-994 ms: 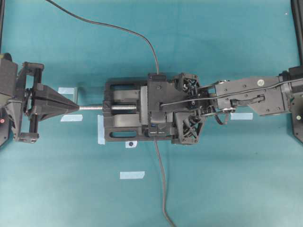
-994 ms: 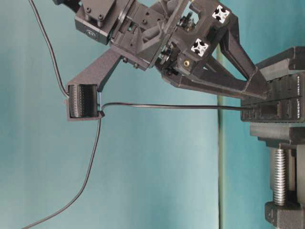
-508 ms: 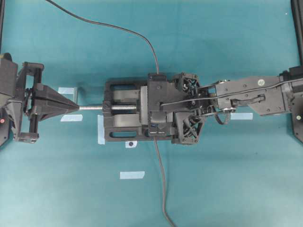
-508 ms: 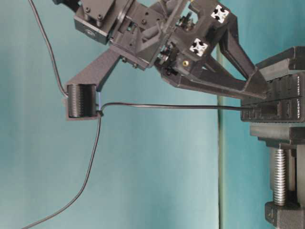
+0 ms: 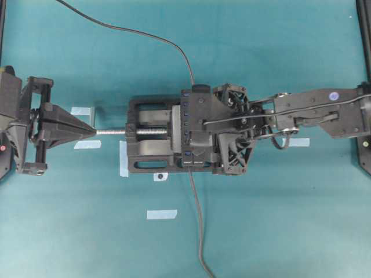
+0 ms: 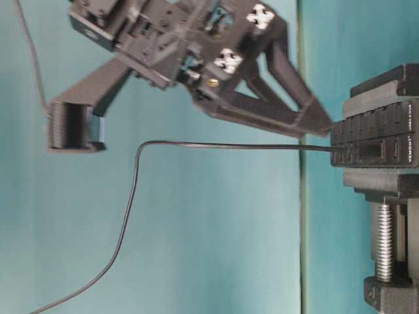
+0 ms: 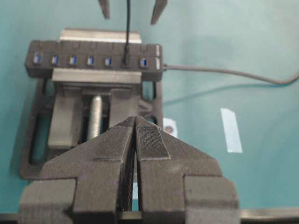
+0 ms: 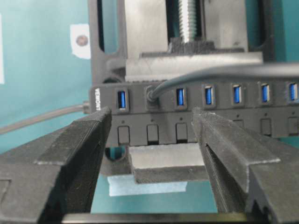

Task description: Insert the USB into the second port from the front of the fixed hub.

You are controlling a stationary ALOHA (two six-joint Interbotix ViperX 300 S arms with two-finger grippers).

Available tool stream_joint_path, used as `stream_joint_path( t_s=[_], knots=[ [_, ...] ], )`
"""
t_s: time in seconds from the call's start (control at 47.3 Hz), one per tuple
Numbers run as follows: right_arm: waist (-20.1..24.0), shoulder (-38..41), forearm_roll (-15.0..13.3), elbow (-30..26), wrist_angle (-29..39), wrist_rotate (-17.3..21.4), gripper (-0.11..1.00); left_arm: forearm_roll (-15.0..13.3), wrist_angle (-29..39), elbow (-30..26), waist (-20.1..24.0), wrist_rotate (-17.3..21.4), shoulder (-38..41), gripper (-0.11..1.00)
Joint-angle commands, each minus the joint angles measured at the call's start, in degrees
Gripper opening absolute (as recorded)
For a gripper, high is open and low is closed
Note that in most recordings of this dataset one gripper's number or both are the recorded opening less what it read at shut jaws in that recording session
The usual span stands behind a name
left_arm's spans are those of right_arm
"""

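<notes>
USB (image 8: pixel 152 93) sits in the second port from the hub's (image 8: pixel 280 112) labelled end; depth looks full, hard to confirm. Right pincer (image 8: pixel 152 135) is spread, holding nothing, fingers straddling the plug. Left pincer (image 7: pixel 135 154) is clenched on nothing, parked off the vise (image 5: pixel 148 142) that clamps the hub steady. Thin grey cable (image 5: pixel 197 226) trails across the bench (image 5: pixel 278 231), clear of both arms.

A teal table (image 5: pixel 278 220) (evenly lit) carries pale tape strips (image 5: pixel 162 214)
</notes>
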Motion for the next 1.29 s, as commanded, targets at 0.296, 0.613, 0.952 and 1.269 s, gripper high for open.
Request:
stream_joint_path(
  t_s=[0.296, 0.613, 0.952, 1.269],
  knots=[
    [0.18, -5.19, 0.00, 2.72, -2.46, 0.35, 0.79, 0.09, -0.62, -0.18, -0.09, -0.09, -1.49, 0.00],
    [0.18, -7.29, 0.09, 4.92, -5.80, 0.35, 0.79, 0.00, -0.62, -0.09, -0.09, -0.09, -1.49, 0.00],
    [0.44, -7.91, 0.09, 5.89, -5.89, 0.35, 0.79, 0.09, -0.62, 0.18, -0.09, -1.32, -1.49, 0.00],
    [0.53, -8.09, 0.09, 6.59, -5.98, 0.35, 0.79, 0.09, -0.62, 0.44, -0.09, -2.20, -2.02, 0.00]
  ],
)
